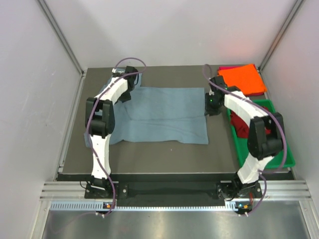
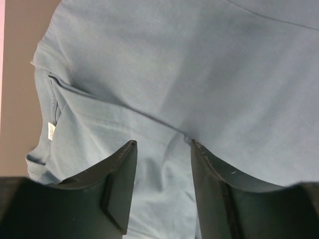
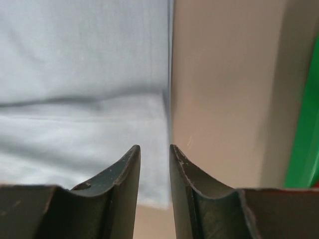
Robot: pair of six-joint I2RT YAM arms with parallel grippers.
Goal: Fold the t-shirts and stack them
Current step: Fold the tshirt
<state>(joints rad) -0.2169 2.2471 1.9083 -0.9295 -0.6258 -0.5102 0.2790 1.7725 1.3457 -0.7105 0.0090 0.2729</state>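
Left gripper [image 2: 162, 144] jaws apart, empty, over collar of blue-grey shirt [image 1: 164, 114]; right gripper [image 3: 154, 148] barely parted, empty, at its right edge. Dark table [image 1: 169, 152], white walls [image 1: 30, 74]. Shirt spread flat mid-table, lightly creased.

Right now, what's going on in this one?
Two robot arms are folding shirts. The blue-grey shirt lies spread flat, the left gripper over its collar end, the right gripper at its opposite edge, both open and empty. An orange shirt sits folded on a pink shirt at the far right corner; a dark red shirt waits in the green tray.
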